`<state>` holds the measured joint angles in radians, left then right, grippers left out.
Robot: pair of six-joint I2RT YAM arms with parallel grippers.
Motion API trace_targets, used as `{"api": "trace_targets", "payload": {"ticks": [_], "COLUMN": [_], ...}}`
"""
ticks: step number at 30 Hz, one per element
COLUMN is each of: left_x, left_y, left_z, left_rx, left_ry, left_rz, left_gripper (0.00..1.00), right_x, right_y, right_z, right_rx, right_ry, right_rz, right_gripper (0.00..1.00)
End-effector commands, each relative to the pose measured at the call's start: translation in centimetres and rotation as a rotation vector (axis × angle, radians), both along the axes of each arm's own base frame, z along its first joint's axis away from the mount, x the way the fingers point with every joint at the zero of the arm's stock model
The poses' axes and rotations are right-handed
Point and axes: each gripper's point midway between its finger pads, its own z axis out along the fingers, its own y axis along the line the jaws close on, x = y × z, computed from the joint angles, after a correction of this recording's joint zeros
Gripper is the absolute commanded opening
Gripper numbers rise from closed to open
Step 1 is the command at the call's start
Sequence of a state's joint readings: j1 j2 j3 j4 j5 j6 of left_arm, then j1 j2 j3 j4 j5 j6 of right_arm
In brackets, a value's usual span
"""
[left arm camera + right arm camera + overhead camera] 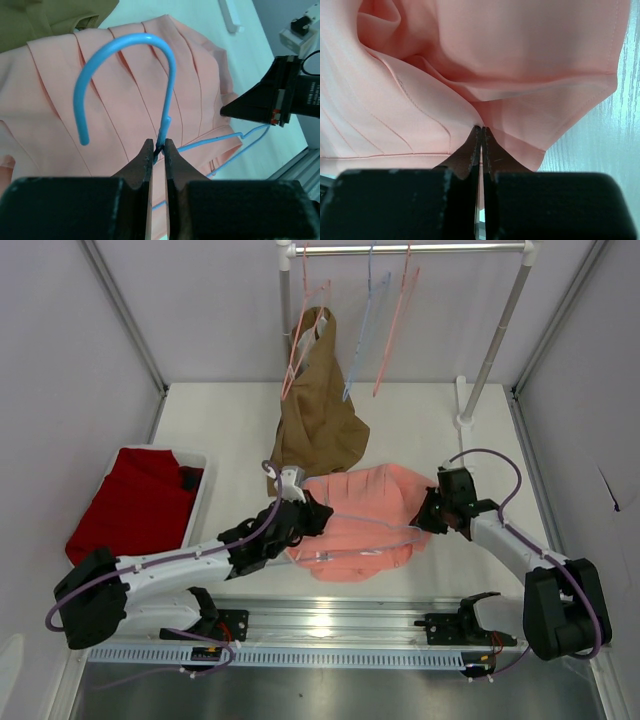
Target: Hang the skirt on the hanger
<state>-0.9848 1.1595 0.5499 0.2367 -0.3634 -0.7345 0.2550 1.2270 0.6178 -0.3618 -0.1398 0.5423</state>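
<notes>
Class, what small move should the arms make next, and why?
Likely the right gripper should pull its pinched edge of the skirt over the exposed corner of the hanger; the left gripper holds that hanger by its neck.

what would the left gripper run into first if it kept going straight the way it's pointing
The left gripper is shut on the hanger at its neck; pushing on, it would probably meet the pleated skirt lying just beyond, though depth is hard to judge.
</notes>
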Motion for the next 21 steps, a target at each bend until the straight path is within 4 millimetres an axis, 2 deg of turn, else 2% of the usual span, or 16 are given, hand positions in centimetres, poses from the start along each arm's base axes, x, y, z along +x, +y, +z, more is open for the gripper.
{"api": "trace_targets", "payload": {"ticks": [1,3,5,6,8,13,14,17,21], "left_x": [2.1,2.2,2.3,2.6,2.7,3.5,3.7,4.0,4.0], "left_y": [2.5,2.9,3.9,3.9,4.6,5.0,5.0,4.9,4.5], "left_z": [2.1,2.1,0.7,1.0,0.2,0.4,-0.2,-0.6,-1.1], "left_rx": [-0.041,-0.04,0.012,0.013,0.038,0.035,0.056,0.1,0.114], "left_ry": [-0.076,-0.071,-0.025,-0.024,-0.001,0.035,0.047,0.067,0.07], "left_rz": [0.141,0.16,0.211,0.222,0.262,0.336,0.351,0.357,0.338], "left_gripper": [0.0,0.0,0.0,0.0,0.0,0.0,0.0,0.0,0.0], "right_x": [0.7,0.7,0.6,0.6,0.5,0.2,0.1,-0.2,-0.3], "right_y": [-2.0,-1.8,-1.8,-1.7,-1.8,-1.7,-1.6,-1.5,-1.5], "right_z": [-0.6,-0.6,-0.6,-0.5,-0.4,-0.4,-0.3,0.0,0.8], "right_rx": [-0.069,-0.06,-0.057,-0.052,-0.05,-0.032,-0.025,-0.01,-0.004], "right_ry": [-0.016,-0.016,-0.017,-0.022,-0.028,-0.031,-0.037,-0.05,-0.077], "right_rz": [-0.054,-0.053,-0.055,-0.057,-0.062,-0.073,-0.07,-0.074,-0.075], "right_gripper": [0.0,0.0,0.0,0.0,0.0,0.0,0.01,0.09,0.26]}}
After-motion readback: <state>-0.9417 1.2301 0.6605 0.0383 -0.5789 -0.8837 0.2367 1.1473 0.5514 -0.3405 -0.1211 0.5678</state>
